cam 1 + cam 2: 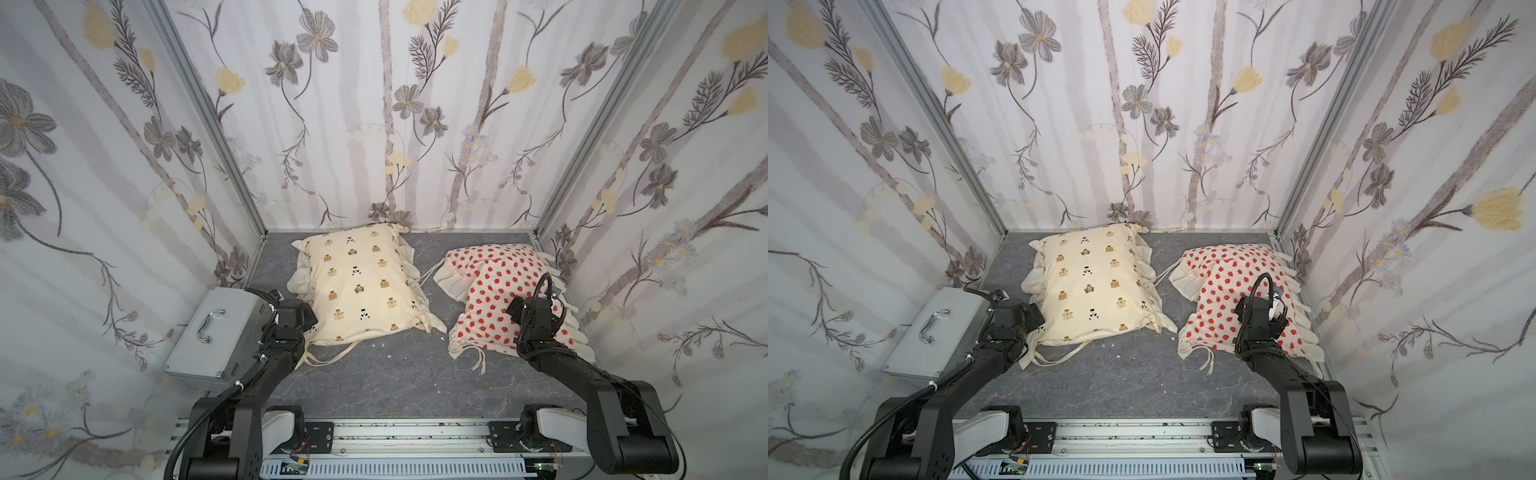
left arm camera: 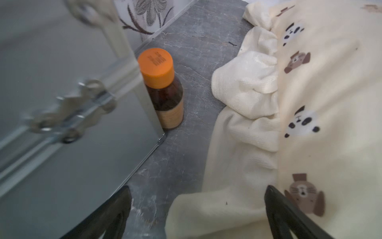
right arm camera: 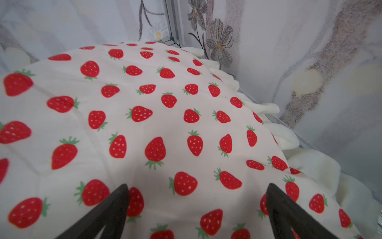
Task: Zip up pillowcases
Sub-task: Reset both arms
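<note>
Two pillowcases lie on the grey table. The cream one with bears and pandas [image 1: 361, 282] [image 1: 1096, 282] sits at the middle left, the white one with red strawberries [image 1: 490, 303] [image 1: 1221, 291] at the right. My left gripper [image 1: 306, 321] [image 2: 198, 187] hangs open at the bear pillowcase's [image 2: 320, 103] near left ruffle, holding nothing. My right gripper [image 1: 515, 311] [image 3: 196, 184] is open just above the strawberry pillowcase [image 3: 165, 115], nothing between its fingers. No zipper shows in any view.
A silver metal case with a handle [image 1: 216, 332] [image 2: 62, 155] stands left of the left arm. Behind it a brown bottle with an orange cap [image 2: 160, 87] stands on the table. Cream ties [image 1: 328, 359] trail from the pillowcases' near ends. Floral walls enclose three sides.
</note>
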Robot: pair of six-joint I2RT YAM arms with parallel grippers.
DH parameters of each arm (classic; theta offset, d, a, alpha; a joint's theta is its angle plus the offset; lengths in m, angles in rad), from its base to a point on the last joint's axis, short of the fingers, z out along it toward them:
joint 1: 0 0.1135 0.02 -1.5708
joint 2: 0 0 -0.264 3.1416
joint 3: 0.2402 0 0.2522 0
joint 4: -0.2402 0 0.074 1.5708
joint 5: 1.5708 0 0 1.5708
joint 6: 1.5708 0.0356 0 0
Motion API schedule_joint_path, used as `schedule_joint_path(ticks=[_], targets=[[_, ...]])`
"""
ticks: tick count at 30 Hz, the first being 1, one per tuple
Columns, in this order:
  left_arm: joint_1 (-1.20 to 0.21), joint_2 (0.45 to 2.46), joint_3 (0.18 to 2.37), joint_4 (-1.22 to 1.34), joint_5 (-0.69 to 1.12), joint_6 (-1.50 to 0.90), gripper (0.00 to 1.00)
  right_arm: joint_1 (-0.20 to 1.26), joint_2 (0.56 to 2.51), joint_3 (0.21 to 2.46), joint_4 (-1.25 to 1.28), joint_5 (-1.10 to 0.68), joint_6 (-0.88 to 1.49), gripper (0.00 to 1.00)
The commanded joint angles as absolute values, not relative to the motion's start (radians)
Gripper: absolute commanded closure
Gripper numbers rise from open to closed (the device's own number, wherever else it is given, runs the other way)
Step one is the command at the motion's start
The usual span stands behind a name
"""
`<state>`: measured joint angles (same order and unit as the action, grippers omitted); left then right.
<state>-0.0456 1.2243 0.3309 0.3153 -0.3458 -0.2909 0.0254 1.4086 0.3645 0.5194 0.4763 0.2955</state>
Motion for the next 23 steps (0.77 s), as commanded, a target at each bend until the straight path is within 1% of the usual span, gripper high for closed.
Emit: schedule_joint_path(ticks=[1, 2, 3, 4, 6, 7, 8, 9, 10, 11, 12, 13, 15, 16, 18, 20, 23], targets=[[-0.054, 1.328, 0.287, 0.852, -0.364, -0.102, 0.00, -0.010, 1.484, 0.356, 0.988, 0.271, 0.136, 0.00], [-0.051, 1.339, 0.324, 0.801, -0.314, -0.073, 0.00, -0.022, 1.507, 0.387, 0.954, 0.218, 0.129, 0.00], [-0.051, 1.370, 0.350, 0.806, -0.289, -0.046, 0.00, -0.022, 1.496, 0.402, 0.908, 0.200, 0.127, 0.00], [-0.051, 1.415, 0.353, 0.863, -0.263, -0.029, 0.00, -0.022, 1.486, 0.375, 0.956, 0.188, 0.124, 0.00], [-0.046, 1.513, 0.352, 0.961, -0.269, -0.041, 0.00, -0.023, 1.466, 0.272, 1.130, 0.144, 0.107, 0.00], [-0.043, 1.553, 0.341, 1.001, -0.223, -0.032, 0.00, -0.022, 1.469, 0.214, 1.218, 0.135, 0.098, 0.00], [-0.044, 1.591, 0.345, 1.041, -0.210, -0.013, 0.00, -0.024, 1.519, 0.155, 1.418, 0.167, 0.103, 0.00], [-0.043, 1.571, 0.364, 0.958, -0.209, -0.023, 0.00, -0.023, 1.515, 0.117, 1.465, 0.187, 0.112, 0.00], [-0.028, 1.564, 0.382, 0.927, -0.189, -0.038, 0.00, -0.023, 1.472, 0.105, 1.414, 0.177, 0.112, 0.00], [-0.020, 1.578, 0.366, 0.980, -0.184, -0.041, 0.00, -0.021, 1.457, 0.106, 1.393, 0.163, 0.108, 0.00], [-0.020, 1.567, 0.371, 0.941, -0.185, -0.048, 0.00, -0.022, 1.477, 0.110, 1.415, 0.165, 0.105, 0.00], [-0.020, 1.569, 0.371, 0.954, -0.189, -0.045, 0.00, -0.022, 1.514, 0.124, 1.448, 0.177, 0.108, 0.00], [-0.020, 1.566, 0.372, 0.941, -0.187, -0.047, 0.00, -0.022, 1.485, 0.185, 1.270, 0.171, 0.109, 0.00], [-0.020, 1.572, 0.369, 0.963, -0.189, -0.043, 0.00, -0.020, 1.483, 0.209, 1.230, 0.137, 0.096, 0.00], [-0.020, 1.567, 0.369, 0.951, -0.191, -0.046, 0.00, -0.021, 1.520, 0.202, 1.306, 0.057, 0.066, 0.00], [-0.023, 1.570, 0.366, 0.962, -0.194, -0.044, 0.00, -0.023, 1.511, 0.221, 1.249, 0.056, 0.071, 0.00], [-0.024, 1.571, 0.374, 0.947, -0.170, -0.030, 0.00, -0.023, 1.510, 0.205, 1.285, 0.056, 0.068, 0.00]])
